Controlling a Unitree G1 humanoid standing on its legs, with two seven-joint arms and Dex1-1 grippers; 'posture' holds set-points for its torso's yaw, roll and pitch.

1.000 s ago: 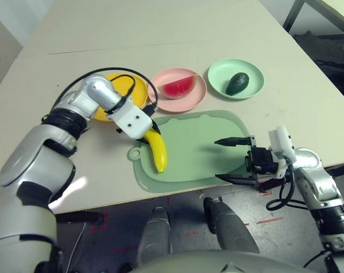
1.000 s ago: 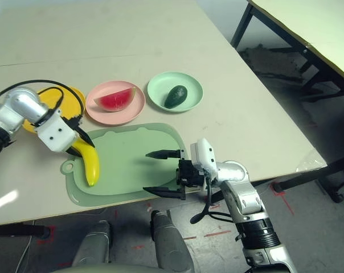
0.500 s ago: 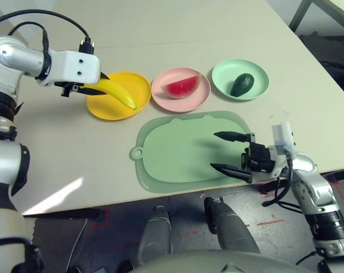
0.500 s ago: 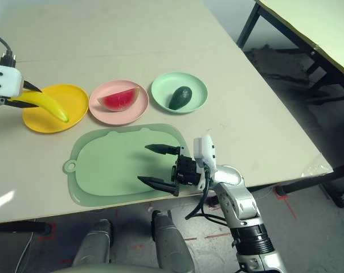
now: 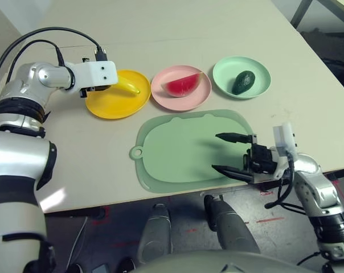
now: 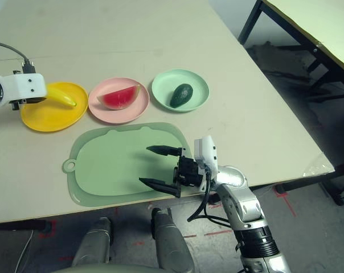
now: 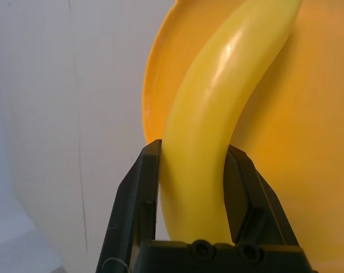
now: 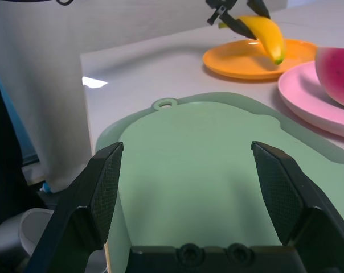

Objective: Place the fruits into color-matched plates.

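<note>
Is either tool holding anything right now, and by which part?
The left tool grips the banana near one end, above the yellow plate. The right tool is open over the mat, holding nothing.

A second ago the left gripper had the banana down on the pale green mat, near its ring tab. Since then it has carried the fruit off the mat to the yellow plate, and the banana now hangs over that plate, clamped between the black fingers.
</note>
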